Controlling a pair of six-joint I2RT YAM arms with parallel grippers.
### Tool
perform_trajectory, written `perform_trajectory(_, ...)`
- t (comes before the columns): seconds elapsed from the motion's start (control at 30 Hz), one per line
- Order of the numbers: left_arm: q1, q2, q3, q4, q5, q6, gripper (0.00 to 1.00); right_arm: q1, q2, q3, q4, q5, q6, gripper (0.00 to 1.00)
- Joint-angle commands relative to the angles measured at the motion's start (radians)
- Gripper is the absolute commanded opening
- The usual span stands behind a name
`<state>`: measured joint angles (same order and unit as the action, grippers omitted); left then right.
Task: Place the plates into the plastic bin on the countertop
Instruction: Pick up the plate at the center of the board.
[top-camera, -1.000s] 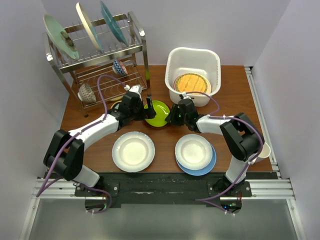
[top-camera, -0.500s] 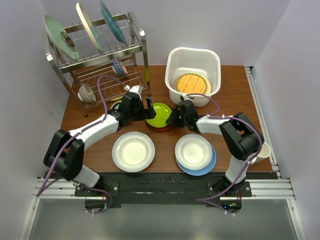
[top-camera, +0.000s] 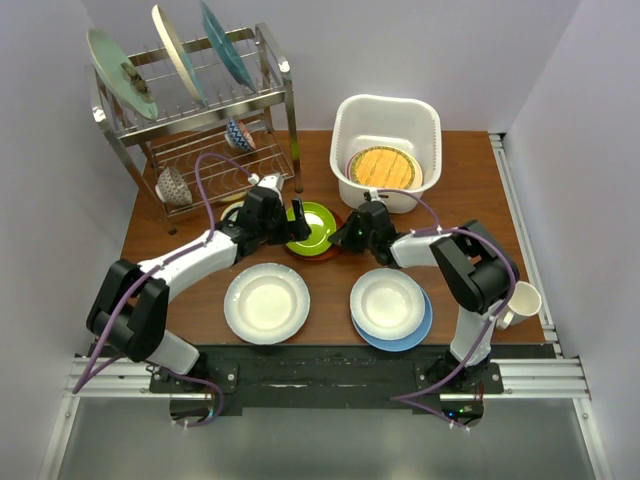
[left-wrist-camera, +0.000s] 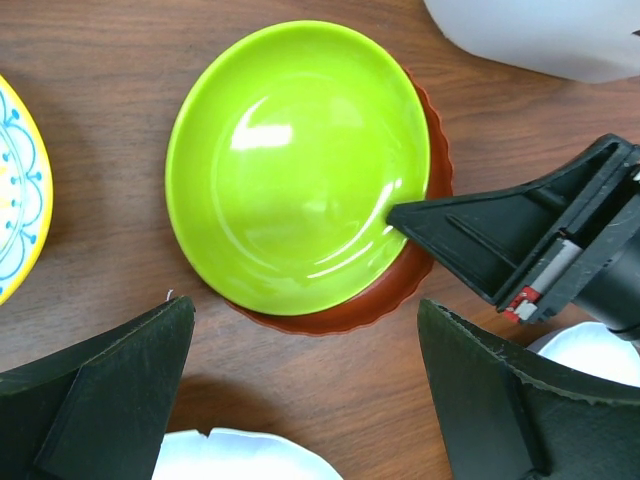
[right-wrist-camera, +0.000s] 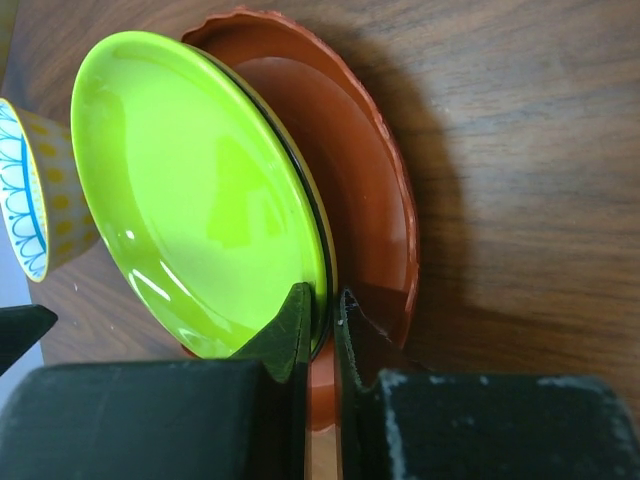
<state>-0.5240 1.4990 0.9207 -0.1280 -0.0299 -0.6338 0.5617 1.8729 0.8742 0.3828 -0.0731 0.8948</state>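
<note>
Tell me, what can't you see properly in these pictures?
The brown plate: left wrist view, the lime green plate covers all but its rim.
The blue plate: top view, a white plate hides most of it.
The patterned bowl: left wrist view, cut off by the left edge.
Anything under the yellow plate in the plastic bin: top view, hidden.

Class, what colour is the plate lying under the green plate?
The lower plate is reddish brown, clearest in the right wrist view.
</note>
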Motion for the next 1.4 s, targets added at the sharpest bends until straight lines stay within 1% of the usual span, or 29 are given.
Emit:
perform_trajectory(0.0,0.007,-0.043,-0.013,0.030,-0.013,0.020,0.98,0.010,-0.040,-0.052,-0.156,0.039,-0.063,0.00)
perform_trajectory(0.2,0.007,-0.088,-0.036,0.034,-0.028,0.010,0.98,0.010,-0.110,-0.067,-0.185,0.052,-0.066,0.00)
perform_trajectory(0.43,0.007,-0.216,-0.083,0.036,-0.065,-0.001,0.99,0.010,-0.162,-0.070,-0.190,0.039,-0.056,0.00)
perform_trajectory(0.57,0.009,-0.256,-0.095,0.016,-0.087,-0.006,0.99,0.009,-0.188,-0.078,-0.197,0.041,-0.056,0.00)
perform_trajectory(0.73,0.009,-0.313,-0.129,0.030,-0.105,-0.017,0.99,0.009,-0.251,-0.081,-0.222,0.053,-0.057,0.00)
perform_trajectory(1.03,0.009,-0.341,-0.154,0.021,-0.127,-0.021,0.99,0.010,-0.391,-0.076,-0.301,0.099,-0.076,0.00)
perform_trajectory(1.37,0.009,-0.353,-0.166,0.011,-0.130,-0.026,0.99,0.007,-0.472,-0.060,-0.352,0.111,-0.085,0.00)
